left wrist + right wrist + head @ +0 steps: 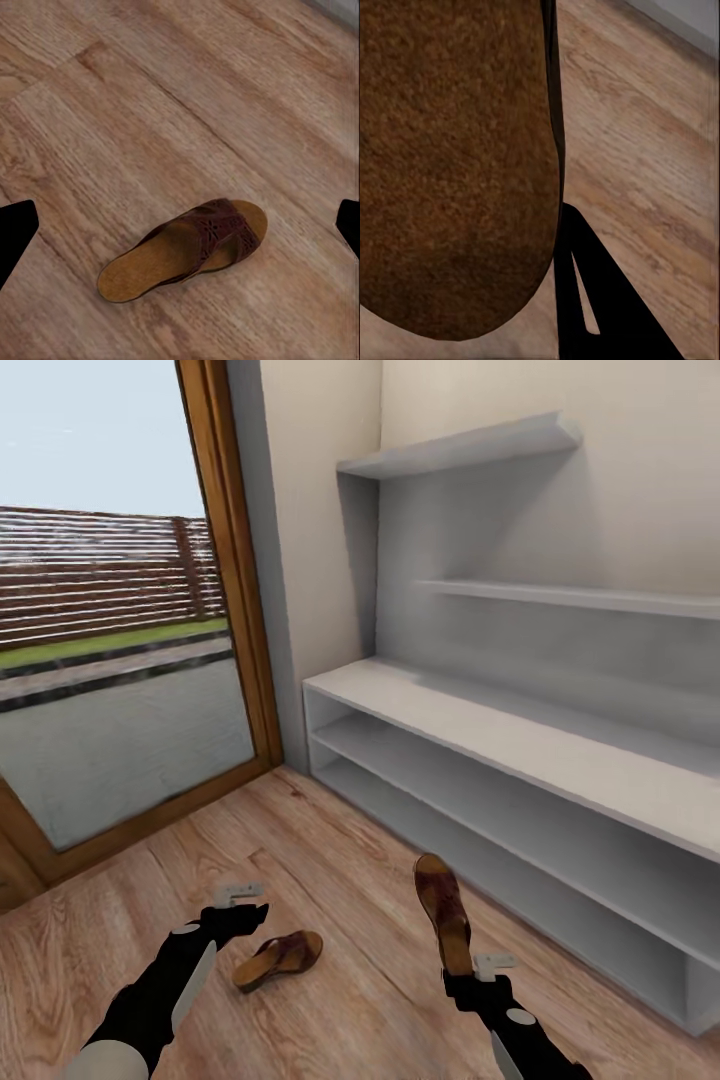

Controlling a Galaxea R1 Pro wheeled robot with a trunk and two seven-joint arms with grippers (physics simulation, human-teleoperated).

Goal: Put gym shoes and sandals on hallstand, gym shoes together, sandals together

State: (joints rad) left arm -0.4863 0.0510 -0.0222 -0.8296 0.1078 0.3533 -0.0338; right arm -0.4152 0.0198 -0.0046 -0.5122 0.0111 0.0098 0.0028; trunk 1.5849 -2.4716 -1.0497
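Note:
One brown sandal [280, 958] lies flat on the wood-plank corridor floor [340, 860], and in the left wrist view this sandal [187, 251] sits between the widely spread black fingertips [15, 232]. My left gripper [245, 912] hovers open just above and behind it. My right gripper [462, 972] is shut on the heel end of the second sandal [440, 905], held upright off the floor with its toe up. That sandal's rough brown sole [450, 165] sits against a black finger [592, 300]. The pale grey hallstand [520, 735] stands to the right. The gym shoes are out of view.
A glass door in a wooden frame [240, 610] stands at the left, meeting the beige wall beside the hallstand's end. The hallstand has a low bench top, two open lower levels and two stepped upper shelves [470, 450]. Wood floor stretches between the arms.

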